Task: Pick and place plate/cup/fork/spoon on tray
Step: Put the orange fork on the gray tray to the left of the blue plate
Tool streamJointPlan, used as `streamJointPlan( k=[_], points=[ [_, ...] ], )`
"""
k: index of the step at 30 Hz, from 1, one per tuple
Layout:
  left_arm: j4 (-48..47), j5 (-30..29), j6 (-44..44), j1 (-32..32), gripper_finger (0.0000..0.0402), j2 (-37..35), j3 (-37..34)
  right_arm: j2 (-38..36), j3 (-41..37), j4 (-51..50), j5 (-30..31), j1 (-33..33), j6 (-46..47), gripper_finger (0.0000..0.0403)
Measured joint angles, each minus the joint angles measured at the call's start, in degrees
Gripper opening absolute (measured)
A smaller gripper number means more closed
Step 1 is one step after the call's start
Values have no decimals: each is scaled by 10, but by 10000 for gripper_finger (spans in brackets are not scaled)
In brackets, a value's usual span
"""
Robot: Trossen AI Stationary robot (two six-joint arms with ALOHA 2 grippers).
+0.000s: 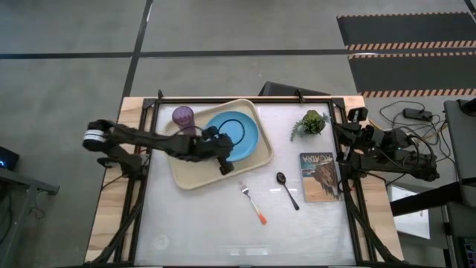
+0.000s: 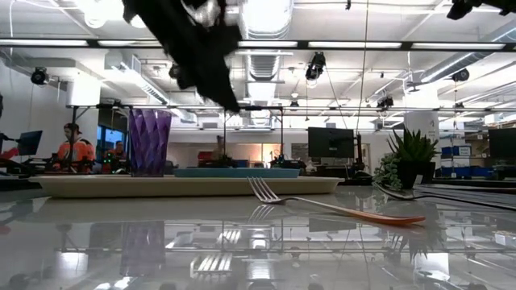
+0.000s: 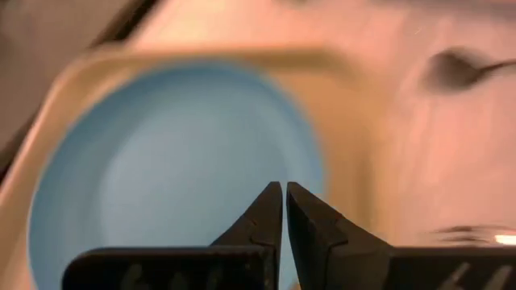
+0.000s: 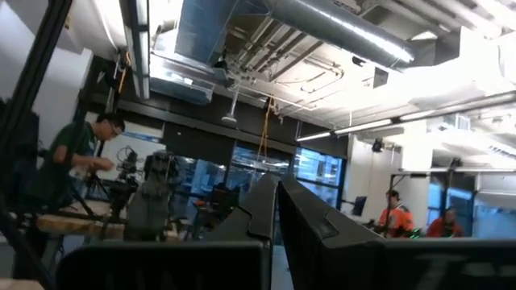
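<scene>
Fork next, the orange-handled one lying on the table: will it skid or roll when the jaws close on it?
The fork lies flat on the glossy, reflective table, so it will probably skid if nudged sideways. Its thin handle sits low, leaving little to grip. It looks flat rather than round, so rolling seems unlikely. The left gripper, jaws shut, hovers over the tray.

Plate (image 1: 239,132) and cup (image 1: 183,117) on tray (image 1: 195,176), left gripper (image 1: 225,167) above tray, fork (image 1: 253,202) and spoon (image 1: 287,189) on table (image 1: 223,231)

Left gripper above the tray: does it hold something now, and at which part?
Nothing is held. The left gripper is shut and empty above the plate on the tray. The right gripper, parked at the table's right edge, is shut and empty too.
</scene>
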Motion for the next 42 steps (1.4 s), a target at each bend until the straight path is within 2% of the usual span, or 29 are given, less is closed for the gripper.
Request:
streamJointPlan(
  k=[7, 14, 17, 24, 30, 34, 42],
  points=[
    [72, -2, 64, -68, 1, -105, -36, 27, 0, 3, -5, 0, 92, 9],
    [155, -2, 89, -94, 1, -153, -99, 130, 0, 3, -77, 0, 221, 9],
    [174, -3, 83, -93, 1, -157, -123, 180, 0, -1, -87, 0, 281, 9],
    [185, 5, 7, -95, 2, -154, -175, 291, 0, -10, -122, 24, 372, 9],
    [187, 10, -60, -100, 2, -154, -200, 355, -2, -12, -122, 66, 430, 9],
    [192, 20, -74, -105, 2, -154, -203, 386, 0, -11, -121, 92, 468, 9],
    [335, 44, -78, -133, 2, -154, -250, 419, 0, -10, -117, 136, 488, 9]
  ],
)
